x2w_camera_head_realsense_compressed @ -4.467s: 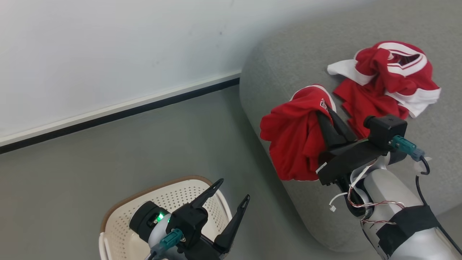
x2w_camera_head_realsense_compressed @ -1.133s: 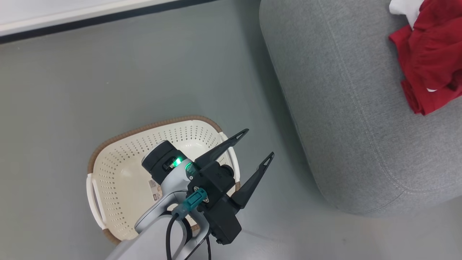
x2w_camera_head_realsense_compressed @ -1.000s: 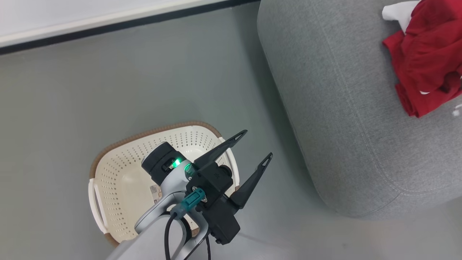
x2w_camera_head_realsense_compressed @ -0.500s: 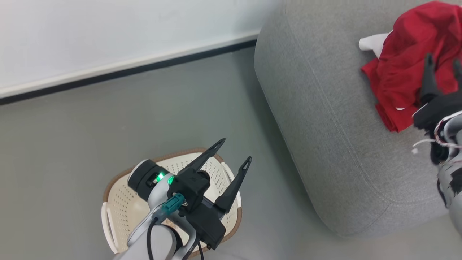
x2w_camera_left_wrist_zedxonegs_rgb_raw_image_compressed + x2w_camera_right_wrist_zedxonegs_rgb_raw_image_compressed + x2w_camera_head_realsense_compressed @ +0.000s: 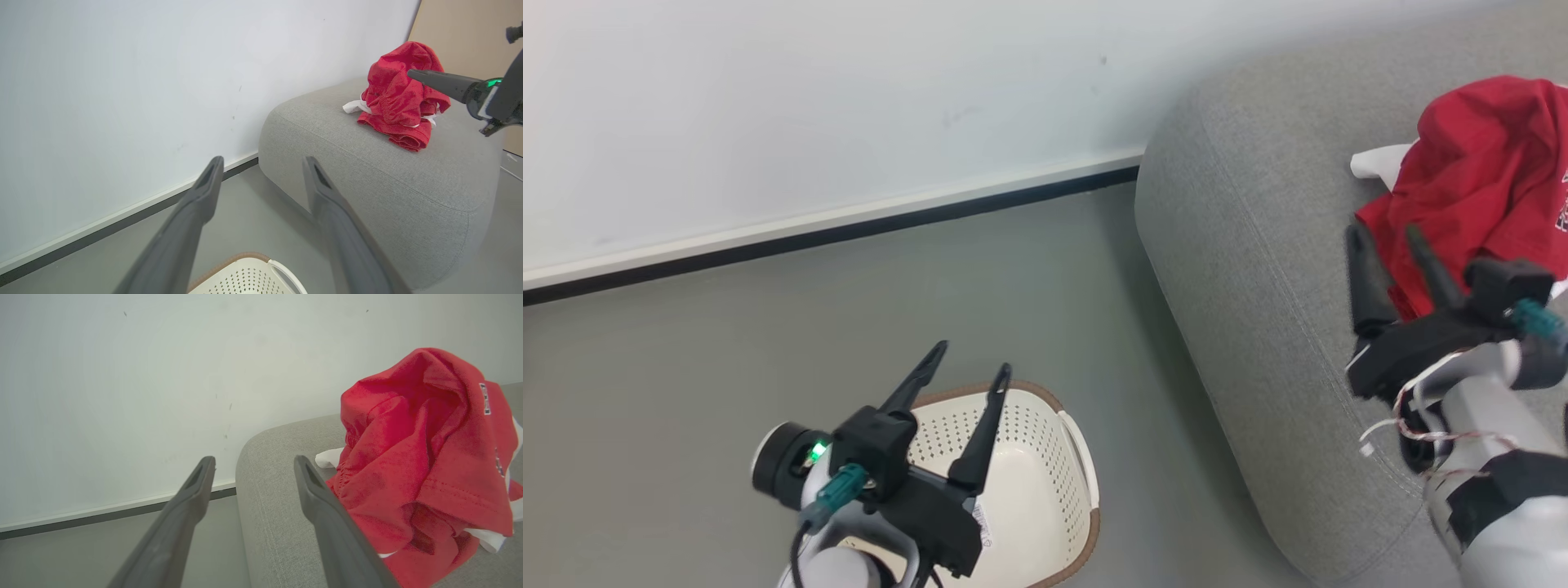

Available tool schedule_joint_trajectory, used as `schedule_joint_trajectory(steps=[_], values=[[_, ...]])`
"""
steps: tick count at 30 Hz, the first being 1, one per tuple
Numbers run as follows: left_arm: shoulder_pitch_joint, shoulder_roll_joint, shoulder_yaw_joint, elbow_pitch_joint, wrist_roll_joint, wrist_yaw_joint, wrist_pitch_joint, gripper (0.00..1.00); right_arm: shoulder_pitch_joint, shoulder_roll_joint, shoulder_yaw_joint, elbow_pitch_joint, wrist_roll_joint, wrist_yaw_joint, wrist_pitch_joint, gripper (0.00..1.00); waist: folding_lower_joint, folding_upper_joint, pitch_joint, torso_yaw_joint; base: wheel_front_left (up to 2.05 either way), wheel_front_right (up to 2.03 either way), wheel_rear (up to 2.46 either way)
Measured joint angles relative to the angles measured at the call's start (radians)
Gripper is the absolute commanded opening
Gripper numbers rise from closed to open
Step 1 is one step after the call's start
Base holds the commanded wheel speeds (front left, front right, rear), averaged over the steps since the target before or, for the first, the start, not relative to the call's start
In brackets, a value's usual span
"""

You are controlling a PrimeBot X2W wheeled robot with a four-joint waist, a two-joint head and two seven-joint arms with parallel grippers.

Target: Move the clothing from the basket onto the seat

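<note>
One crumpled heap of red clothing (image 5: 1478, 171) with white trim lies on top of the grey seat (image 5: 1258, 310), set back from the seat's rounded corner. How many garments make up the heap cannot be told. A white piece of fabric pokes out from under the heap on the wall side. The right gripper (image 5: 1383, 230) hangs over the seat just beside the near edge of the heap, its two dark fingers spread apart with nothing between them. Whether a fingertip touches the cloth cannot be told. The left gripper (image 5: 973, 358) is well apart from the seat, held above the basket (image 5: 1078, 457), its fingers likewise spread and holding nothing. The basket stands on the grey floor (image 5: 727, 367) near the foot of the seat. Its brown rim and perforated cream walls are in view, and a paper label on its base is partly hidden by the arm. A white wall (image 5: 849, 106) with a pale skirting and a dark strip at its foot runs behind floor and seat.
</note>
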Motion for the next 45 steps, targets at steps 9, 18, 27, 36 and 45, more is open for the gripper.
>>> schedule_joint_trajectory(steps=[9, 18, 27, 36, 45], values=[[0.056, 0.02, 0.086, 0.018, -0.036, 0.05, -0.017, 1.0, 0.122, 0.03, 0.033, -0.137, -0.016, 0.003, 0.0, 1.0, 0.0001, 0.0, -0.046, 0.026, 0.0, 0.0, 0.0], [0.11, 0.03, 0.177, 0.033, -0.053, 0.076, -0.042, 1.0, 0.233, 0.033, 0.042, -0.239, -0.025, -0.016, 0.0, 1.0, 0.0001, 0.0, -0.084, 0.044, 0.0, 0.0, 0.0], [0.149, 0.026, 0.241, 0.033, -0.057, 0.085, -0.053, 1.0, 0.317, 0.016, 0.032, -0.316, -0.025, -0.039, 0.001, 1.0, 0.0002, 0.0001, -0.109, 0.068, 0.0, 0.0, 0.0], [0.201, 0.025, 0.3, 0.027, -0.073, 0.093, -0.062, 1.0, 0.349, 0.007, 0.031, -0.398, -0.025, -0.064, 0.036, 1.0, 0.0002, 0.0001, -0.123, 0.08, 0.0, 0.0, 0.0], [0.221, 0.017, 0.338, 0.021, -0.069, 0.094, -0.069, 1.0, 0.384, -0.01, 0.022, -0.462, -0.025, -0.09, 0.078, 1.0, 0.0002, 0.0002, -0.127, 0.083, 0.0, 0.0, 0.0]])
